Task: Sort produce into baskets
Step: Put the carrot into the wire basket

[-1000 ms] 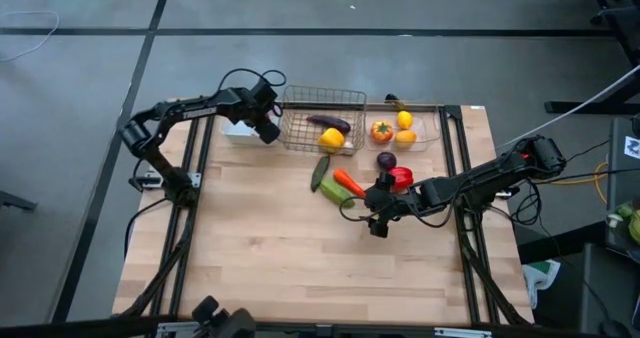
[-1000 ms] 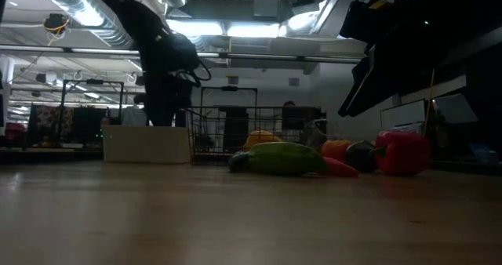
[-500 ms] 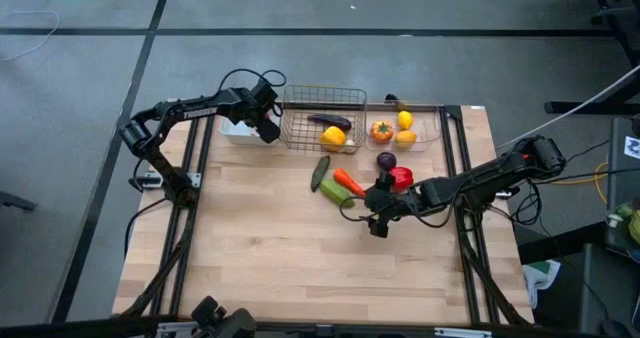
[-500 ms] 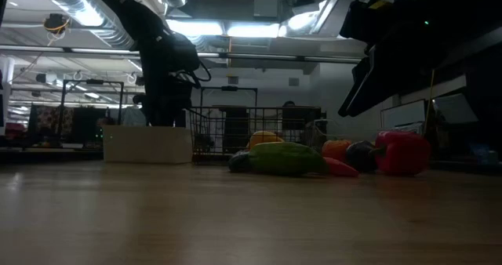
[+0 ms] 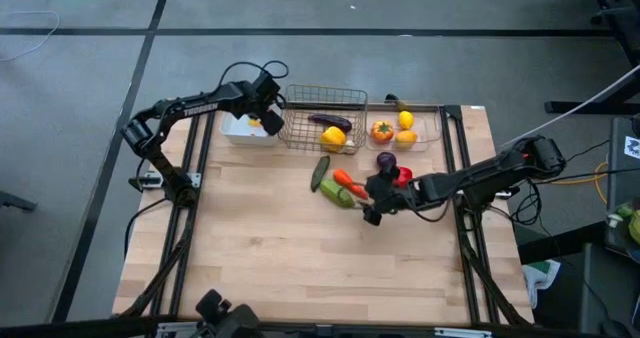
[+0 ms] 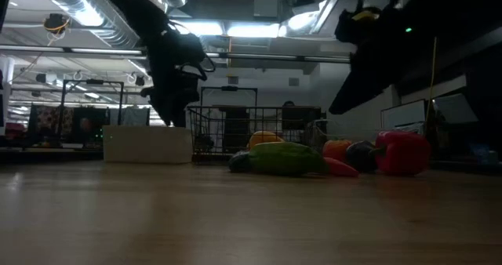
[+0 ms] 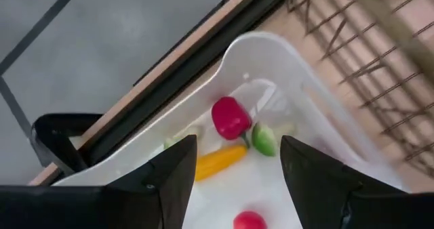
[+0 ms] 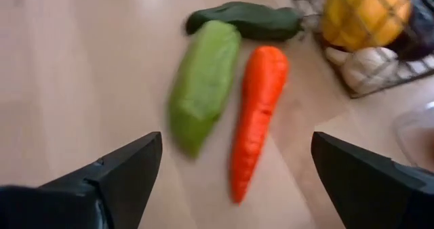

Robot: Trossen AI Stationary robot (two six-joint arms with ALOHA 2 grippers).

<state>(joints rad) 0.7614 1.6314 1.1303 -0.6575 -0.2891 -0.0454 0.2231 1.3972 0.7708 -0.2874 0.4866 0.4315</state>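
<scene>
Left gripper (image 5: 262, 116): hovers over the white tray (image 5: 240, 135) at the desk's far left corner; its fingers (image 7: 169, 175) stand spread apart with nothing between them.
White tray contents: a red piece (image 7: 230, 117), a small green piece (image 7: 263, 139), a yellow elongated piece (image 7: 218, 160) and a second red piece (image 7: 249, 221) lie inside.
Right gripper (image 5: 372, 210): low over the middle of the desk (image 5: 280, 248), just beside the loose vegetables; its fingers (image 8: 115, 171) are wide apart and hold nothing.
Loose produce: a light green vegetable (image 8: 202, 83) lies beside an orange carrot (image 8: 258, 114); a dark green cucumber (image 8: 245, 19) lies across their far ends, toward the baskets.
Other loose pieces: a red pepper (image 5: 401, 176) and a purple onion (image 5: 386, 160) sit on the desk near the right arm.
Wire-mesh basket (image 5: 322, 98): holds a dark eggplant (image 5: 329, 122) and a yellow pepper (image 5: 332, 137); a pale garlic-like bulb (image 8: 358, 68) sits by its corner.
Clear bin (image 5: 432, 128): just right of the wire basket, holds an orange-red tomato-like fruit (image 5: 381, 130) and two yellow fruits (image 5: 405, 119).
</scene>
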